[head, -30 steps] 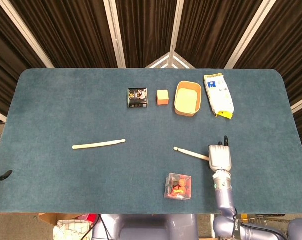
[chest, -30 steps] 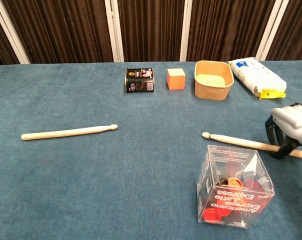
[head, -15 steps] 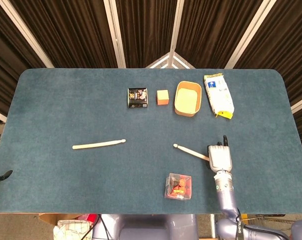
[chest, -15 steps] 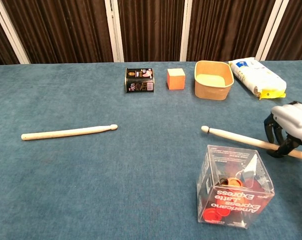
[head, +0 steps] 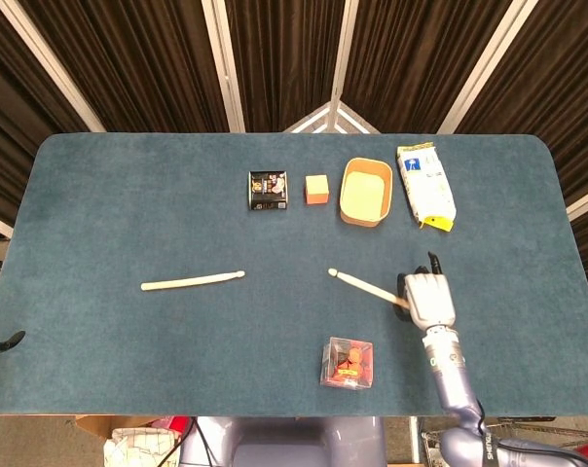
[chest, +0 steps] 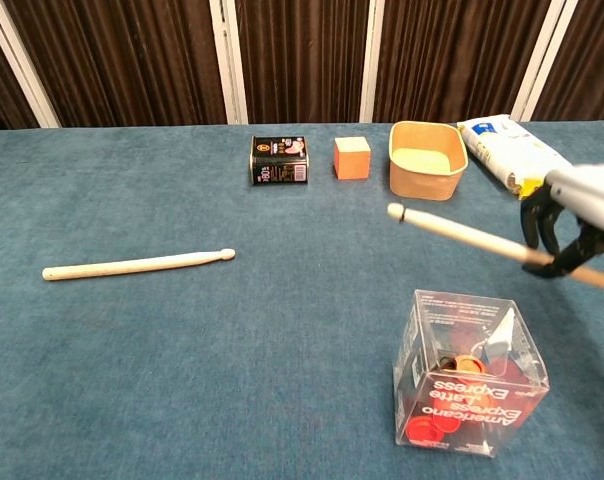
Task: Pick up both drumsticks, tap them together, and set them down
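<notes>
So I've got one drumstick point(chest: 462, 236) pinched in my right hand point(chest: 572, 225) and off the table point(head: 99, 214) around 4 o'clock, the other drumstick point(head: 193, 281) lies untouched at 9, left hand's empty at the far left edge, so tapping's a ways off.

A lab-style test stage: a blue felt table point(head: 128, 214) backed by dark curtains point(head: 138, 58) on white frames.

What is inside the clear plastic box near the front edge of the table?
The clear plastic box holds red and orange round capsules, piled at its bottom. Its printed label hides part of the contents, so the count is unclear.
</notes>
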Controlling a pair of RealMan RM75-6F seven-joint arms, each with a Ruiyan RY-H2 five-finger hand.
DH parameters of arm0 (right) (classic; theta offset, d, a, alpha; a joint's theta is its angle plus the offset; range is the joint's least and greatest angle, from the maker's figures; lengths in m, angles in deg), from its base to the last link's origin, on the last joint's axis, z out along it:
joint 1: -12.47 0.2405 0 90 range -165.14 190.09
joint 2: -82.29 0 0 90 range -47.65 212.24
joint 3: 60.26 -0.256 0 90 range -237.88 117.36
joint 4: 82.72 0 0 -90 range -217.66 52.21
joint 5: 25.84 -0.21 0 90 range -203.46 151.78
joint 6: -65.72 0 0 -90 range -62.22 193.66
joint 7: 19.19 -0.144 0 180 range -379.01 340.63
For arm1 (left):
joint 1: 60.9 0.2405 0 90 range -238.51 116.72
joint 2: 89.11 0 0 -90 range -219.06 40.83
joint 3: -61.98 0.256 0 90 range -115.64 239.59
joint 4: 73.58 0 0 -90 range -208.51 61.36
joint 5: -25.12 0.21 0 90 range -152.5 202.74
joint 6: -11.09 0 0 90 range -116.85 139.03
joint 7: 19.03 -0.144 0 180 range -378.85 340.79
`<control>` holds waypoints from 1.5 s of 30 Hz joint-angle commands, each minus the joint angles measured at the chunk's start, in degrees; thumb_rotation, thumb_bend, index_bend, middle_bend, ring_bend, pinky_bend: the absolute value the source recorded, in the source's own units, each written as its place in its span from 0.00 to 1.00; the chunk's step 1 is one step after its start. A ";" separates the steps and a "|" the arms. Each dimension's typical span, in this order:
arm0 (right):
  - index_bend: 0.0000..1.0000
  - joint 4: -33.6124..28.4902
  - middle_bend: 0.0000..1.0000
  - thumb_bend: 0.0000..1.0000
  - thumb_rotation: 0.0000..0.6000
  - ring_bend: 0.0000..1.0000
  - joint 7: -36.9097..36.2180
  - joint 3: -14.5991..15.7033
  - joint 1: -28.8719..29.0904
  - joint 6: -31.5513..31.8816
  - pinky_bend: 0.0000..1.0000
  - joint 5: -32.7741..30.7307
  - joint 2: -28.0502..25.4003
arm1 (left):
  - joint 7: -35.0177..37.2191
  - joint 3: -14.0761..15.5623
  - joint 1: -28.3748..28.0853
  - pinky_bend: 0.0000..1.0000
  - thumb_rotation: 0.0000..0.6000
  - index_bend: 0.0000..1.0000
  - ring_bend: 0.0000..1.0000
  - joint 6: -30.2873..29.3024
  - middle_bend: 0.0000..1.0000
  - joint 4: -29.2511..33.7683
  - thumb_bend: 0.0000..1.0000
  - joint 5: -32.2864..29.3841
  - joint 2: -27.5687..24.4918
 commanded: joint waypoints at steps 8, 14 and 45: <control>0.71 -4.85 0.66 0.41 1.00 0.35 -19.14 -6.53 -0.87 0.15 0.00 7.51 -10.28 | 3.37 -0.01 -1.57 0.00 1.00 0.08 0.00 1.37 0.06 -2.96 0.16 2.31 1.63; 0.72 -4.02 0.66 0.41 1.00 0.35 -31.72 -10.33 -1.74 1.91 0.00 12.06 -15.80 | 4.57 -0.34 -3.94 0.00 1.00 0.10 0.00 4.53 0.11 -6.12 0.17 2.58 4.18; 0.72 -4.33 0.66 0.43 1.00 0.35 -45.42 -13.11 0.02 -0.42 0.00 12.81 -25.11 | -11.56 -7.50 -27.73 0.00 1.00 0.33 0.00 29.40 0.37 -6.36 0.30 -34.46 14.43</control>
